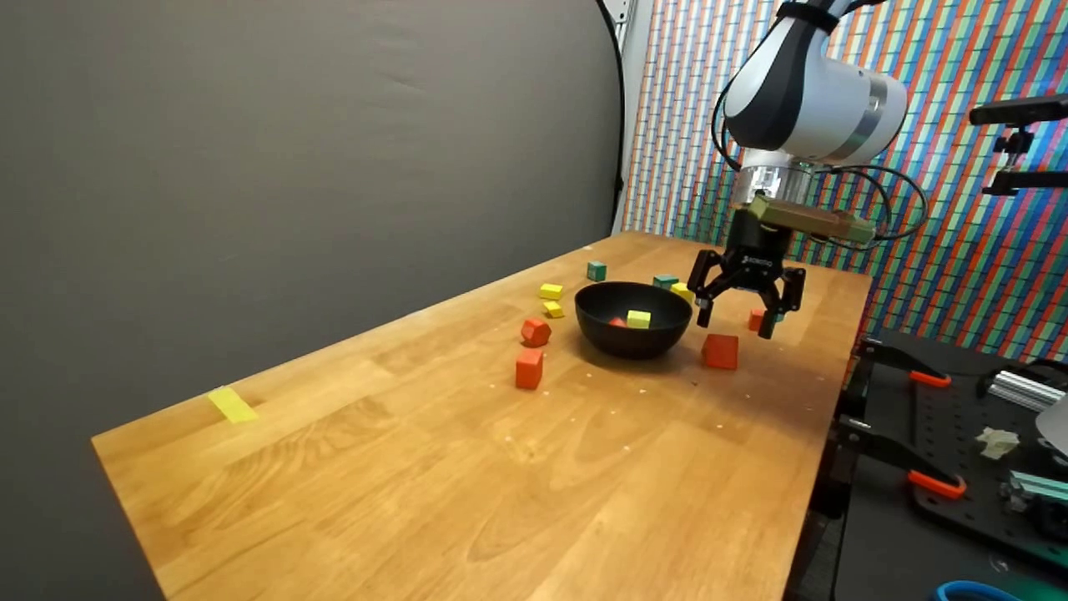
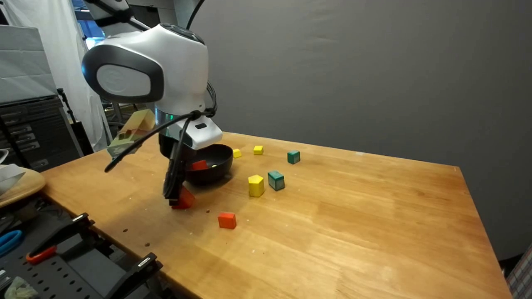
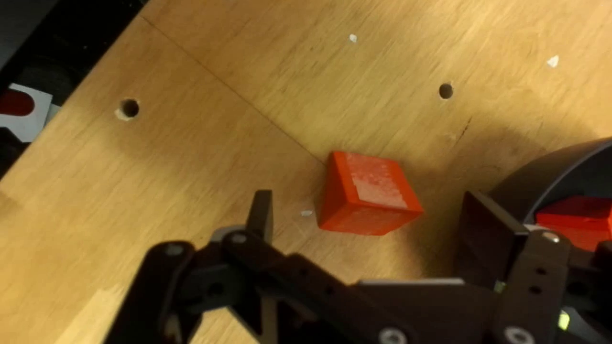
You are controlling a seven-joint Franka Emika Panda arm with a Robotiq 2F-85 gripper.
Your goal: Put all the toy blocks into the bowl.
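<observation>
In an exterior view the arm (image 2: pixel 145 66) hides the left part of the black bowl (image 2: pixel 218 172), where a red block (image 2: pixel 199 165) shows only in part; a pale fleck (image 2: pixel 214 166) farther right inside is too small to name. In an exterior view the bowl's front wall leaves only a sliver of red block (image 1: pixel 617 322) showing, next to a light yellow block (image 1: pixel 638 320) inside; farther right, the rim cuts into a green block (image 1: pixel 665 281) and a yellow block (image 1: pixel 682 291) behind it, and a jaw of the gripper (image 1: pixel 735 322) covers part of a red block (image 1: pixel 756 320). In the wrist view the bowl runs off the right edge.

From left to right in an exterior view, a yellow strip (image 1: pixel 233 405) lies far off on the table (image 1: pixel 334 501); a red block (image 1: pixel 529 368), another red block (image 1: pixel 536 332), two yellow blocks (image 1: pixel 551 291) and a green block (image 1: pixel 596 270) lie left of or behind the bowl, well apart from the gripper. The bowl stands just beside one jaw. In the wrist view one more red block (image 3: pixel 368 196) shows between the jaws, bare table on either side of it; how high the tips stand over the table is hard to judge.

The gripper is released: its jaws stand spread wide, with nothing in their grip and that red block apart from both.
</observation>
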